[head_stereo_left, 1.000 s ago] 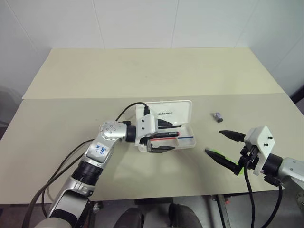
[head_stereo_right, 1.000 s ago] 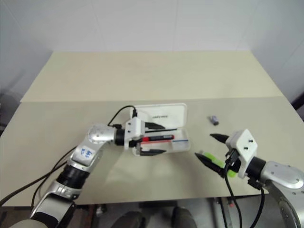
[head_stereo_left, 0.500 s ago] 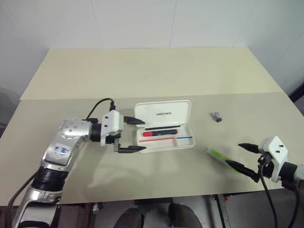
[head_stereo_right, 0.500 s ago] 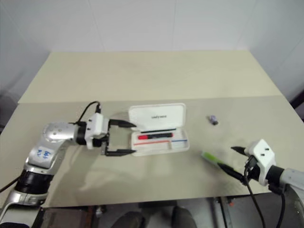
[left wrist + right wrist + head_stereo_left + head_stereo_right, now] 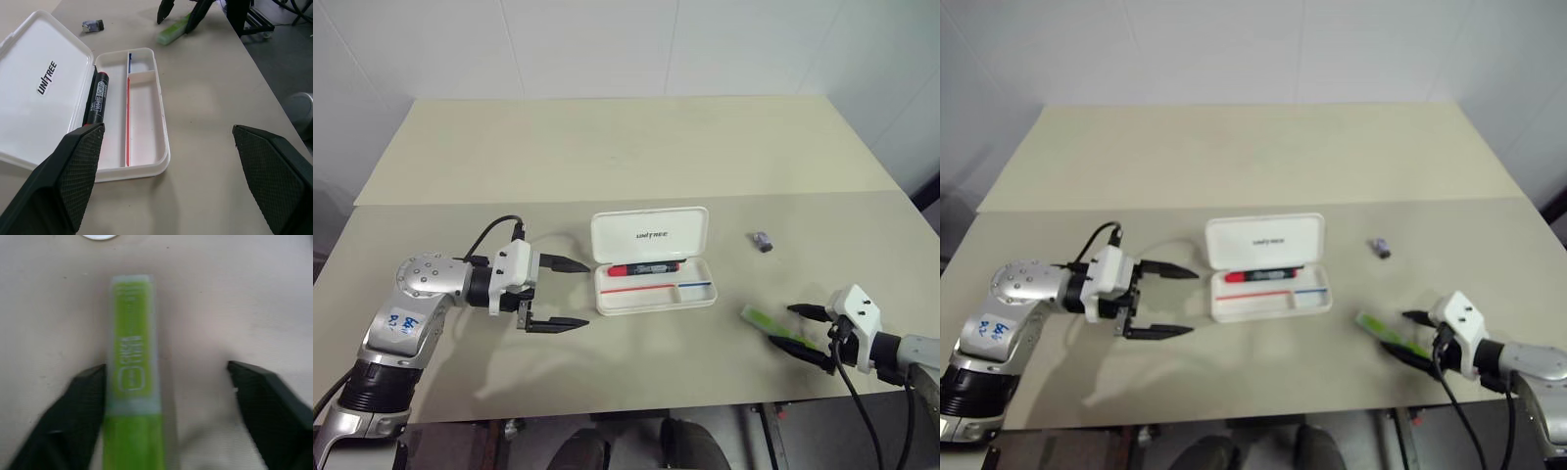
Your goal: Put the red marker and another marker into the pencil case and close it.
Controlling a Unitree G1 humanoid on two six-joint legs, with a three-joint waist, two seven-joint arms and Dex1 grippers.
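Observation:
The white pencil case (image 5: 619, 238) lies open mid-table, lid tipped back. The red marker (image 5: 646, 267) rests inside it along the hinge side, also plain in the left wrist view (image 5: 97, 98). My left gripper (image 5: 587, 293) hangs open and empty just left of the case, pointing at it. The lime-green marker (image 5: 771, 324) lies flat on the table near the front right edge. My right gripper (image 5: 783, 325) is low over it and open, its fingers straddling the marker's near end (image 5: 131, 367). One finger (image 5: 85, 396) is against the marker's side and the other stands apart.
A small grey-purple block (image 5: 762, 239) sits on the table behind the right gripper, right of the case. The table's front edge runs close under the right gripper. A seam crosses the tabletop behind the case.
My left gripper drew back to the left, out from over the case, leaving the red marker inside. The right gripper sank to the table around the green marker and its fingers came closer together.

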